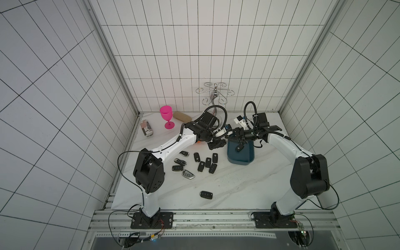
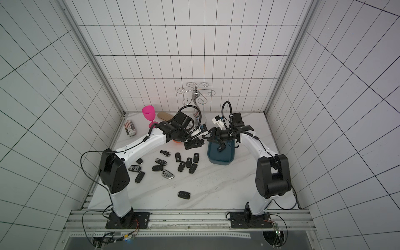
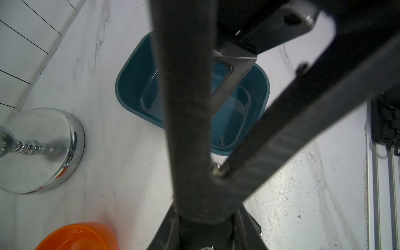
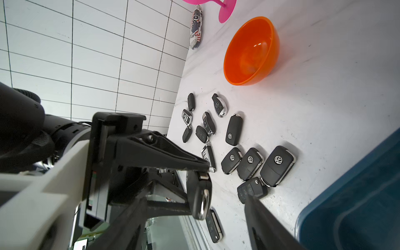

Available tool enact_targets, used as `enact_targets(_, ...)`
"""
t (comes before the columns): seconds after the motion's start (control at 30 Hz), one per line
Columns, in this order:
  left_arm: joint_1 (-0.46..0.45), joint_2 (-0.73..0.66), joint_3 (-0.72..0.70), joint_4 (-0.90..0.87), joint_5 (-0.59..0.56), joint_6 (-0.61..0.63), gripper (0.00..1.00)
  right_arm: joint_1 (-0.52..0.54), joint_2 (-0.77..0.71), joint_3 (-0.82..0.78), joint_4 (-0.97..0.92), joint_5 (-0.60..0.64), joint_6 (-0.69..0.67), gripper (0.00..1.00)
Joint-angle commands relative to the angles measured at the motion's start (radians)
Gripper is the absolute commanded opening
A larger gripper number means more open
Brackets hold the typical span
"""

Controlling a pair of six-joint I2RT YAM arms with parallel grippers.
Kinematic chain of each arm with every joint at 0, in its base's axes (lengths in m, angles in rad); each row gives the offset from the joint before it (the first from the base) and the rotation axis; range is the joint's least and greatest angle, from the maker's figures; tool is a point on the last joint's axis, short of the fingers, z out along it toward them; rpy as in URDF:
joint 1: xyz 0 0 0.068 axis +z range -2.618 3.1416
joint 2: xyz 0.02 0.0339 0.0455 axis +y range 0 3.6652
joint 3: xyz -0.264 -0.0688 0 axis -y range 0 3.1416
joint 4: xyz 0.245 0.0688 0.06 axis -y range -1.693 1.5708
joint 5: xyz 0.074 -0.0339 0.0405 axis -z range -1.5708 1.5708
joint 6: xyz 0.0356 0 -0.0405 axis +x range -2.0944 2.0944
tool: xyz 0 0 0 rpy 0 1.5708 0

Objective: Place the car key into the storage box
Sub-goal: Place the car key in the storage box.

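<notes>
A black flip car key [image 4: 199, 194] hangs in the air, pinched by one end at the tips of my left gripper [image 4: 204, 171], which is shut on it. In both top views the car key [image 1: 239, 148] [image 2: 221, 148] sits above the back-left part of the storage box [image 1: 240, 160], a dark teal tub with low walls. My right gripper [image 4: 194, 197] reaches in from the right over the box. Its two fingers [image 4: 259, 216] stand apart on either side of the key without touching it. Another black car key already lies on the box floor [image 3: 233, 121].
Several more car keys [image 1: 203, 163] lie scattered left of the box, and one [image 1: 206, 195] lies alone near the front edge. An orange bowl [image 4: 251, 52] sits under the left wrist. A pink goblet [image 1: 166, 116], printed can [image 1: 146, 129] and chrome rack [image 1: 215, 93] stand at the back.
</notes>
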Motion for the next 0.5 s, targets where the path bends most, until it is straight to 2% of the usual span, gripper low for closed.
enact_targets(0.0,-0.005,0.027,0.034,0.039,-0.006,0.009,0.2,0.019,0.014,-0.007,0.005,-0.032,-0.012,0.71)
enact_targets(0.1,-0.009,0.039,0.05,0.039,-0.004,0.007,0.2,0.027,0.02,-0.006,0.005,-0.038,-0.011,0.68)
enact_targets(0.17,-0.013,0.044,0.06,0.04,-0.005,0.008,0.2,0.036,0.027,-0.006,0.005,-0.05,-0.011,0.6)
enact_targets(0.23,-0.013,0.05,0.068,0.047,-0.009,0.006,0.2,0.045,0.033,-0.005,0.006,-0.056,-0.011,0.57)
enact_targets(0.3,-0.014,0.057,0.076,0.048,-0.015,0.007,0.2,0.053,0.044,-0.001,0.005,-0.067,-0.014,0.46)
enact_targets(0.47,-0.017,0.061,0.077,0.053,-0.021,0.012,0.2,0.059,0.062,0.004,-0.001,-0.067,-0.015,0.38)
